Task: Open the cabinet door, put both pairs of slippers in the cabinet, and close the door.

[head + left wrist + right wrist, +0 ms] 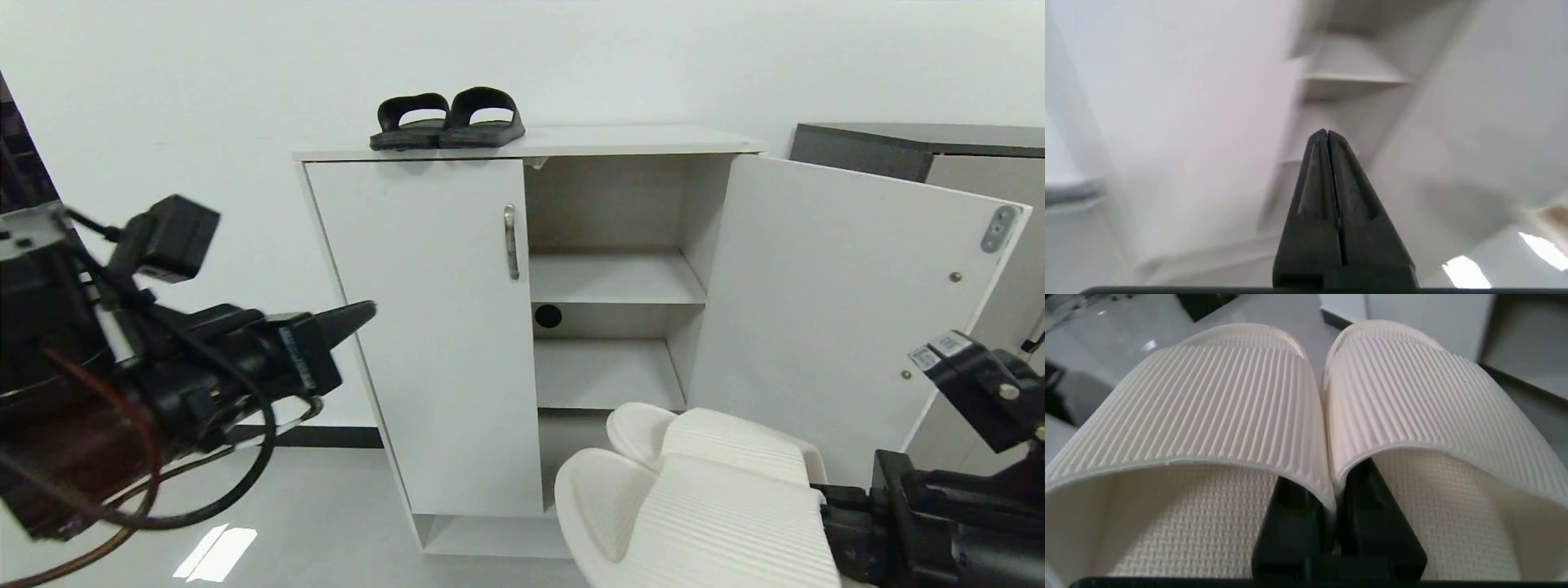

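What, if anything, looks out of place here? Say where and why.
The black slippers sit on top of the cabinet, at its front edge, not on a shelf inside. Nothing looks spilled or damaged; the right claw holds the white slippers.

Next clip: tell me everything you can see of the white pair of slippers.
The white slippers are cream-white slides that look like soft foam, each with a broad ribbed strap and a finely dimpled footbed. They sit side by side with inner edges pressed together, clamped there by the right gripper, which is shut on the adjoining sides. They are held off the floor, roughly level, with their rounded far ends pointing toward the open right half of the cabinet. They visibly touch nothing else.
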Motion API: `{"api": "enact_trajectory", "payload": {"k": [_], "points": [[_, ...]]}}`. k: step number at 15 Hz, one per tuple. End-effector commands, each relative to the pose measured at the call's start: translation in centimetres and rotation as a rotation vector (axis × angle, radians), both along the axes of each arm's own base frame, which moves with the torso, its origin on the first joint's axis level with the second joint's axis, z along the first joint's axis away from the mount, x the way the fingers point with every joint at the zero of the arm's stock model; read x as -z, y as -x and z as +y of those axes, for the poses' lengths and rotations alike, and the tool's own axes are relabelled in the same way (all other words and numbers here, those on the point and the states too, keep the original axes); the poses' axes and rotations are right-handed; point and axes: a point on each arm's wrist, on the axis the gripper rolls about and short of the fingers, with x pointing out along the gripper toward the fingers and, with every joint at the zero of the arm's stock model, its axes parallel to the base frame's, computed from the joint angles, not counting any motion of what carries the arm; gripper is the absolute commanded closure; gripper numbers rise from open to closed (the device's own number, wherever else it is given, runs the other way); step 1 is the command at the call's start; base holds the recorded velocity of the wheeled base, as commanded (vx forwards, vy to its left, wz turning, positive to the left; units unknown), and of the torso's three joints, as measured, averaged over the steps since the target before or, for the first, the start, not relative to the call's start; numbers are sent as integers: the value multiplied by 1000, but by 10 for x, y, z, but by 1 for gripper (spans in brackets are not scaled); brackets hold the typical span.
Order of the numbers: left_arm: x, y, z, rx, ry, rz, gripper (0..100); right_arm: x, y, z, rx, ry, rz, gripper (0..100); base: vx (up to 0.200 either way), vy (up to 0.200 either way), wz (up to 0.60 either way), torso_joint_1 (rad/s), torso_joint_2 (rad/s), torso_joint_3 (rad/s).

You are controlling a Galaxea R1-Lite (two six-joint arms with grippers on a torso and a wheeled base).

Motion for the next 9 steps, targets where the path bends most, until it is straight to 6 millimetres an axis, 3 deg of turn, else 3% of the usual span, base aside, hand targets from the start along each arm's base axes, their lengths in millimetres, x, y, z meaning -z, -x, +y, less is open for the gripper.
{"api": "enact_trajectory", "payload": {"k": [1, 2, 3, 5, 6, 9], "points": [[26, 77, 43, -281, -32, -17, 100, 5, -7, 7, 34, 28, 14, 100, 0, 0, 0, 0, 0, 0], [36, 90, 49, -338, -47, -26, 100, 5, -7, 7, 40, 29, 14, 100, 0, 0, 0, 0, 0, 0], [59, 114, 62, -444, -92, -40, 100, 4, -7, 7, 40, 26, 10, 100, 0, 0, 0, 0, 0, 0], [85, 134, 72, -547, -143, -34, 100, 4, -6, 6, 42, 30, 7, 100, 0, 0, 0, 0, 0, 0], [105, 149, 80, -680, -153, -13, 100, 7, -6, 6, 51, 47, -1, 100, 0, 0, 0, 0, 0, 0], [128, 182, 84, -903, -205, 11, 100, 10, -6, 5, 49, 60, -1, 100, 0, 0, 0, 0, 0, 0]]}}
